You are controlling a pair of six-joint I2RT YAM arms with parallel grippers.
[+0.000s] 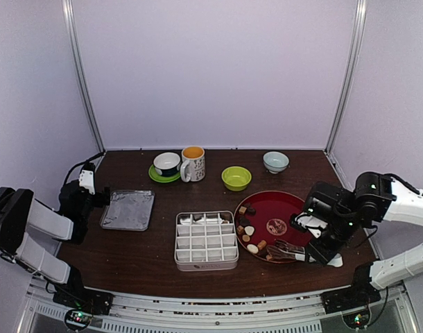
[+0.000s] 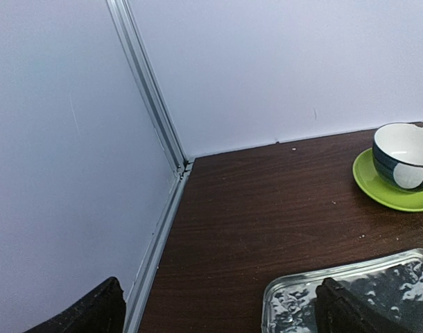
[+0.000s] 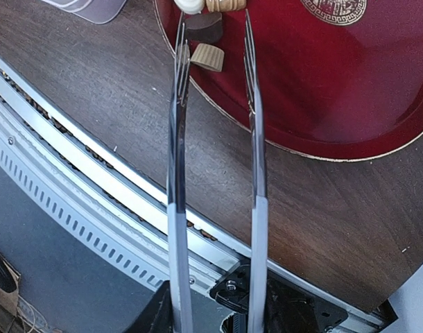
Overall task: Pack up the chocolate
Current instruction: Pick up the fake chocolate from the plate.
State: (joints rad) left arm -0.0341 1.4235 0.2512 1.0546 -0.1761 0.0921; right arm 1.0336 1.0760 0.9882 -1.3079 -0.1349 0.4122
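The chocolate (image 1: 247, 232), several small brown, dark and cream pieces, lies along the left side of a red plate (image 1: 284, 208). In the right wrist view a tan piece (image 3: 208, 57) and a dark piece (image 3: 203, 28) sit at the plate's rim (image 3: 378, 142). My right gripper (image 1: 317, 244) (image 3: 215, 322) is part closed on the handles of metal tongs (image 1: 284, 250) (image 3: 256, 208). The tong tips stand apart over the plate's near-left edge, holding nothing. A white box with compartments (image 1: 206, 241) sits left of the plate. My left gripper (image 1: 100, 198) (image 2: 222, 320) is open and empty at the far left.
A foil tray (image 1: 128, 209) (image 2: 295, 298) lies beside the left gripper. Along the back stand a cup on a green saucer (image 1: 167, 165) (image 2: 404, 156), a mug (image 1: 193, 164), a green bowl (image 1: 236, 178) and a pale bowl (image 1: 275, 161). The table's front rail (image 3: 93, 180) runs under the tongs.
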